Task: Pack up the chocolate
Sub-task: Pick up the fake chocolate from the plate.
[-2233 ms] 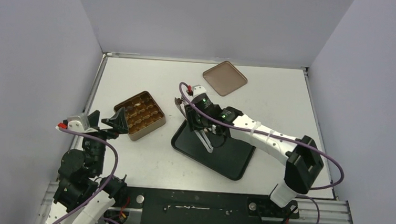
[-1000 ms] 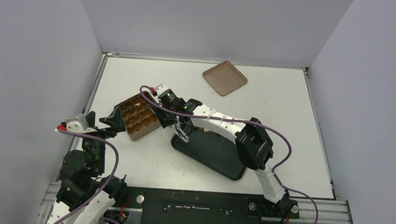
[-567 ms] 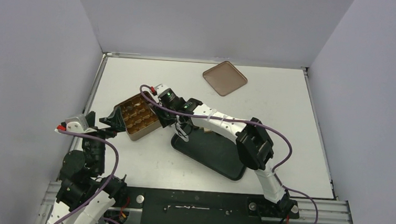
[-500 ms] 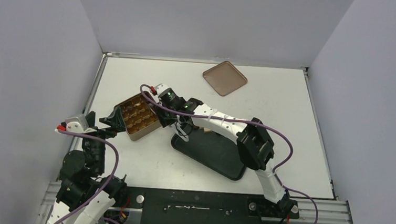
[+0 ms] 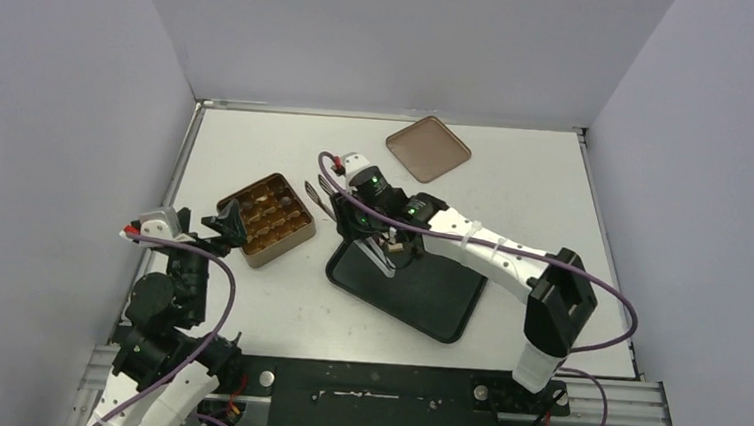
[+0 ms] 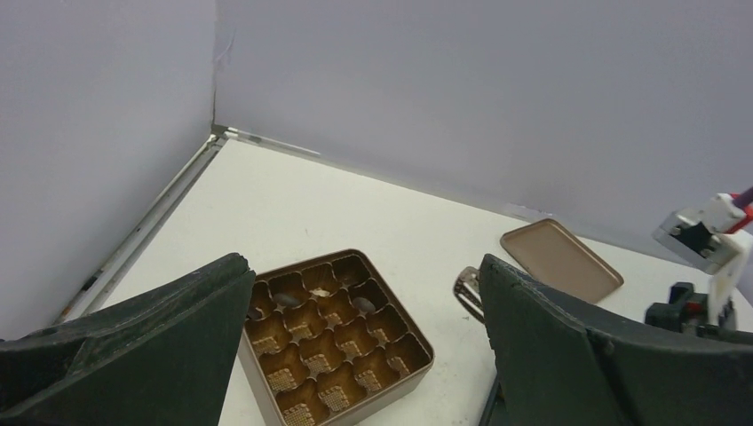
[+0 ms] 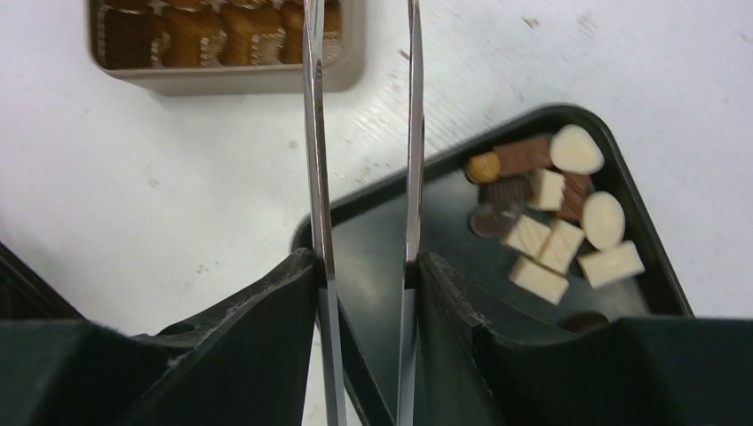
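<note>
- The likeliest slip, as I judged it: the right fingers were clamped on a pair of thin metal tongs. Smooth blades pinching a stubby piece could let it squirt out onto the surface in the gap beside the tin.
- The chocolate lay heaped with its pieces touching, so a closing pinch might catch two at once or shove the neighbours about.
- The left fingers stood wide open and gripped nothing, just short of the tin's nearest corner. Whether they touched it I could not tell. A knock from the tongs could therefore shift the tin.
- Most of the chocolate sat in one corner of the black tray, which lay just beside the tin. A few of the tin's far cells seemed to hold pieces already.
- That heap lay off to one side of the tongs' blades, not between them, and near the right fingers. The blades pointed over the tray's rim toward the tin.
- No piece could be made out at the tongs' tips.
</note>
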